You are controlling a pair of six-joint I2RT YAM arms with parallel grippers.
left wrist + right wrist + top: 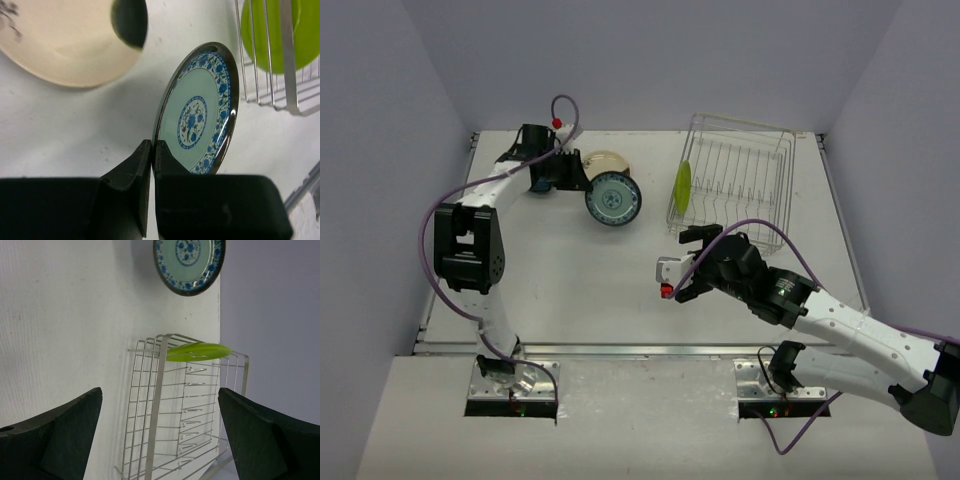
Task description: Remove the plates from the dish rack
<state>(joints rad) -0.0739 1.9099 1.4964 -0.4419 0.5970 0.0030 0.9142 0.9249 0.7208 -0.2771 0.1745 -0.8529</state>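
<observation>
My left gripper [586, 188] is shut on the rim of a round plate with a blue flower pattern [613, 198] and holds it tilted, face up, just in front of a cream plate [605, 160] lying on the table. In the left wrist view my fingers [145, 155] pinch that plate [197, 112] at its lower rim. The silver wire dish rack [750, 175] stands at the back right with one lime green plate [683, 187] upright at its left end. My right gripper [682, 265] is open and empty, near of the rack [165, 415]. The dark blue teardrop plate is hidden.
The cream plate [65, 45] fills the upper left of the left wrist view, with the lime plate [277, 30] behind rack wires at upper right. The right wrist view shows the patterned plate [189, 262] and lime plate [200, 351]. Walls enclose the table.
</observation>
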